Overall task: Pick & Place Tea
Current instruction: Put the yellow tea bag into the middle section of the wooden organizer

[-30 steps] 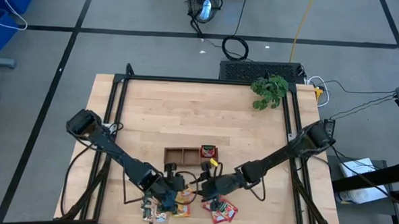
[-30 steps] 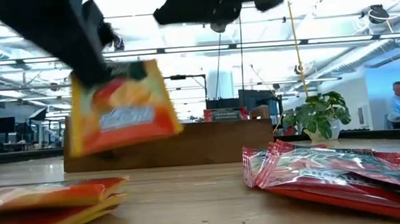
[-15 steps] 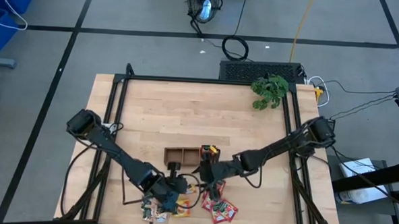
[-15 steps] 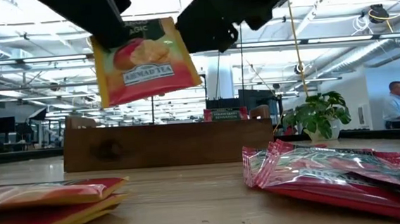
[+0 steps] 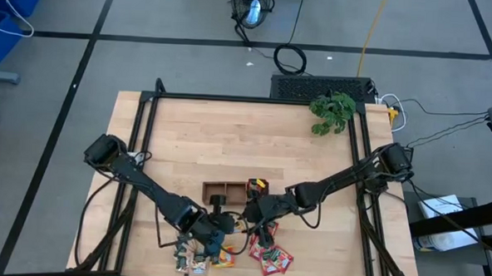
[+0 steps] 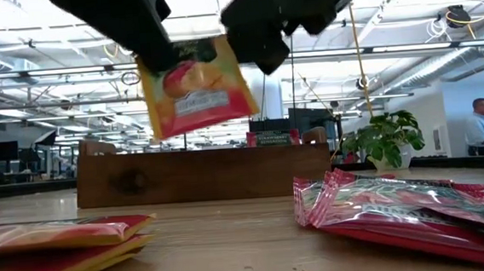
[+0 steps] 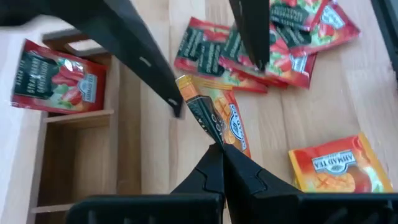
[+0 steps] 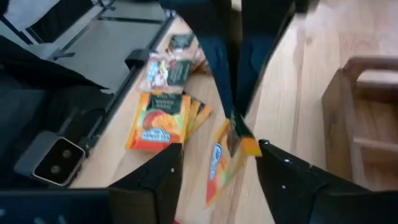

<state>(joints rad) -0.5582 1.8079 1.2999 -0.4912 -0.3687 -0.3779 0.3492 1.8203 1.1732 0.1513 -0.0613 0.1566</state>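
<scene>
Item: orange tea sachet (image 6: 194,87), lifted above tabletop (image 5: 229,146), upper centre of low view | left hand (image 7: 219,149) pinching its edge; right hand (image 8: 217,155) spread astride sachet, nearer tray (image 5: 224,190) | tray lies just above hands in high view

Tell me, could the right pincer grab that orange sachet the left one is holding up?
Probably yes: the right pincer is open, with the orange sachet hanging between its fingers, nothing between.

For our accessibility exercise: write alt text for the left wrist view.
The left pincer, shut, holds an orange tea sachet by its edge above the wooden table. Red sachets lie scattered beyond it, and one red sachet sits in the brown tray.
</scene>
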